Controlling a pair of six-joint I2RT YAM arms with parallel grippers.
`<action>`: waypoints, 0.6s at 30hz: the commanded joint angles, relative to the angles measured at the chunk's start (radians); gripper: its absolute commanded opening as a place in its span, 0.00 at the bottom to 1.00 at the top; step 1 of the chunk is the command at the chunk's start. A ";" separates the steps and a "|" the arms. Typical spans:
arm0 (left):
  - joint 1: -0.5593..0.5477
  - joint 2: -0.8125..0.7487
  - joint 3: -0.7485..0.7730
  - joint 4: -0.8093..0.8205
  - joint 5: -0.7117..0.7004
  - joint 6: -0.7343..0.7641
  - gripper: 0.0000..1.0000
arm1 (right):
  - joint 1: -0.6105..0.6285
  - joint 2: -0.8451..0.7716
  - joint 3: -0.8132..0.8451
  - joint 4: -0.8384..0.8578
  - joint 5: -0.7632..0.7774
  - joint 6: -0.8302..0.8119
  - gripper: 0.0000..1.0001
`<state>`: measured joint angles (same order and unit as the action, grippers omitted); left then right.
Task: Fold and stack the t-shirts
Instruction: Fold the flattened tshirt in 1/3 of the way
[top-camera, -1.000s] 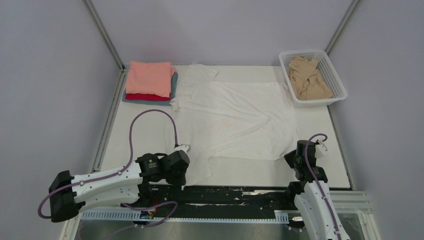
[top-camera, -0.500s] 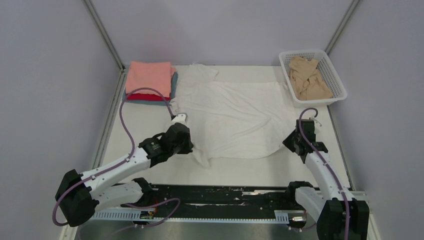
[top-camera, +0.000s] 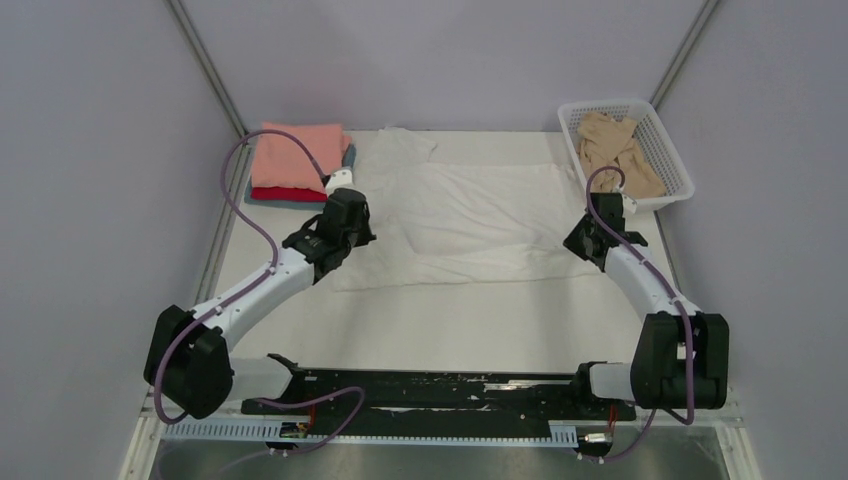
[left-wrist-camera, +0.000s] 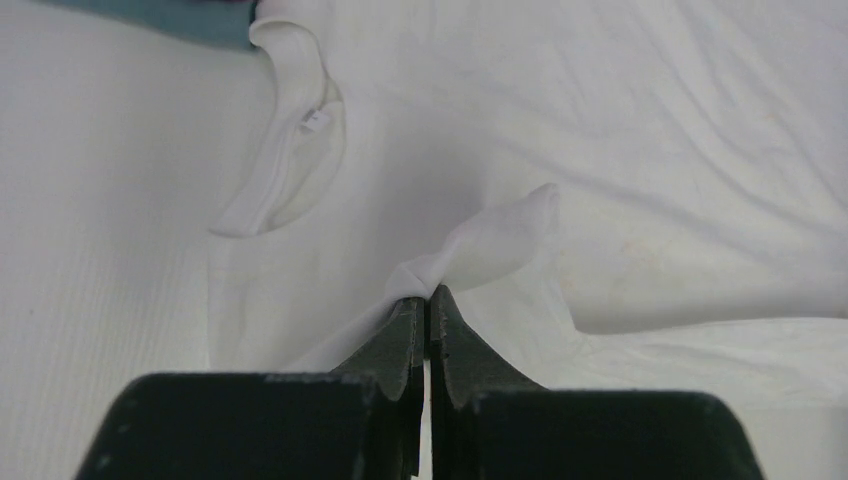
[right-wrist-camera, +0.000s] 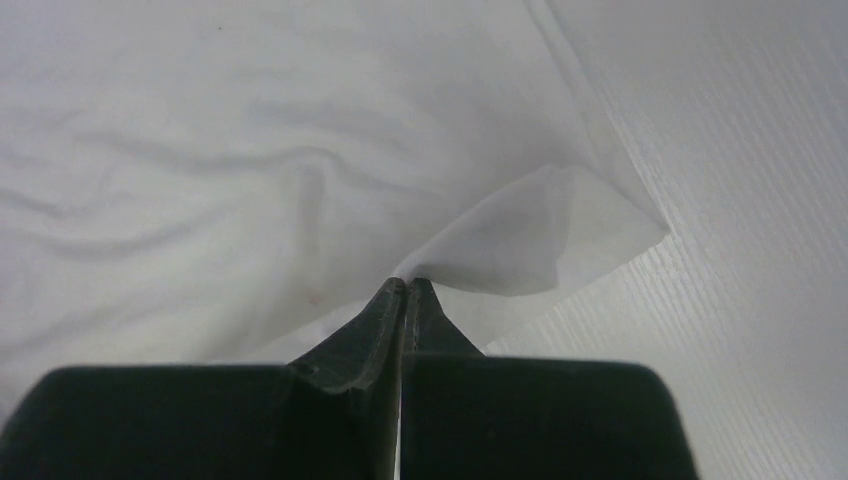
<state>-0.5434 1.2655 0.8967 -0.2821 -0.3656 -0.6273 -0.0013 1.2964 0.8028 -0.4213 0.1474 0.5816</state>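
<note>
- White t-shirt (top-camera: 480, 215), top external view: it is spread across the far half of the table (top-camera: 450, 320), towards 12 o'clock, with its near edge lying in a fairly straight line.
- Its 9 o'clock side is met by the left gripper (top-camera: 350, 215) and its 3 o'clock side by the right gripper (top-camera: 578, 240). Both arms are stretched far out from their bases.
- A stack of folded shirts is seen at 10 o'clock. The salmon-pink t-shirt (top-camera: 298, 155) is on top, the red t-shirt (top-camera: 285, 193) is under it, and the grey-blue t-shirt (top-camera: 347, 158) is at the bottom. The stack lies just beside the white shirt's sleeve.
- At 2 o'clock a white lattice basket (top-camera: 610, 104) is placed, and the beige t-shirt (top-camera: 610, 150) is crumpled inside it.
- Left wrist view: the left gripper (left-wrist-camera: 428, 295) is seen pressed together on a pinch of the white t-shirt (left-wrist-camera: 650, 200), and a small peak of cloth is raised above the tips.
- The collar (left-wrist-camera: 290, 120) is seen at 11 o'clock of the tips, lying flat. A strip of the grey-blue t-shirt (left-wrist-camera: 170, 12) is cut off by the top edge at 10 o'clock, and bare table (left-wrist-camera: 90, 200) shows at 9 o'clock.
- Right wrist view: the right gripper (right-wrist-camera: 405, 285) is clamped on the white t-shirt (right-wrist-camera: 250, 150), and a folded corner of cloth (right-wrist-camera: 560, 230) is lifted at 2 o'clock of the tips.
- Wrinkled cloth fills the side from 9 to 12 o'clock, and ribbed table (right-wrist-camera: 760, 200) is seen at 3 o'clock.
</note>
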 joint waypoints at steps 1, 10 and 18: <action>0.036 0.027 0.027 0.136 -0.028 0.104 0.00 | -0.002 0.050 0.074 0.068 0.018 -0.034 0.01; 0.090 0.120 0.057 0.301 0.051 0.268 0.00 | -0.002 0.086 0.089 0.086 0.068 -0.027 0.02; 0.134 0.274 0.136 0.342 0.166 0.339 0.00 | -0.002 0.145 0.115 0.138 0.102 -0.057 0.04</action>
<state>-0.4236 1.4738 0.9581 -0.0093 -0.2489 -0.3504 -0.0013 1.3968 0.8631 -0.3573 0.2012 0.5541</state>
